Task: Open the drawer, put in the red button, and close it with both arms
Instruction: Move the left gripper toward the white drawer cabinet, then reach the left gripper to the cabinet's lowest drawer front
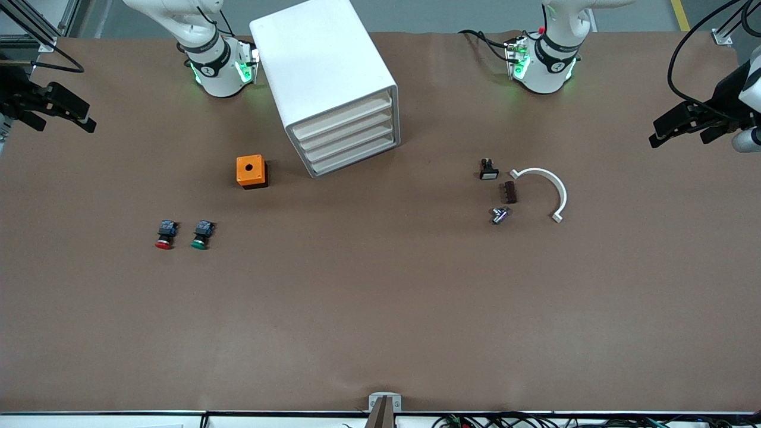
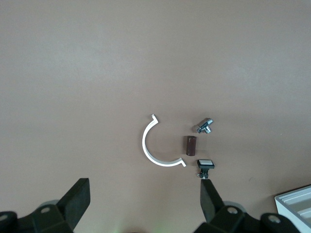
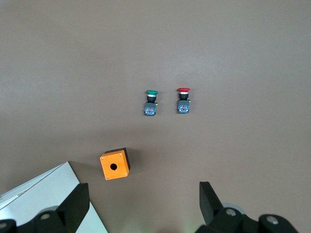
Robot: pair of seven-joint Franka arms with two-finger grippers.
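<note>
All four drawers [image 1: 348, 134] stand shut in the white cabinet [image 1: 321, 65], which also shows in the right wrist view [image 3: 43, 194] and the left wrist view [image 2: 296, 206]. The red button [image 1: 164, 235] lies on its side on the brown table, toward the right arm's end; the right wrist view shows the red button [image 3: 183, 99] too. My right gripper [image 3: 143, 187] hangs open and empty high over the table beside the cabinet, under its wrist [image 1: 214, 68]. My left gripper [image 2: 145, 183] hangs open and empty too, under its wrist [image 1: 547, 62].
A green button [image 1: 202, 234] lies beside the red one. An orange box [image 1: 251, 171] with a round hole sits farther from the front camera. Toward the left arm's end lie a white arc [image 1: 550, 190], a brown block [image 1: 509, 192], a metal piece [image 1: 499, 214] and a white-capped switch [image 1: 488, 169].
</note>
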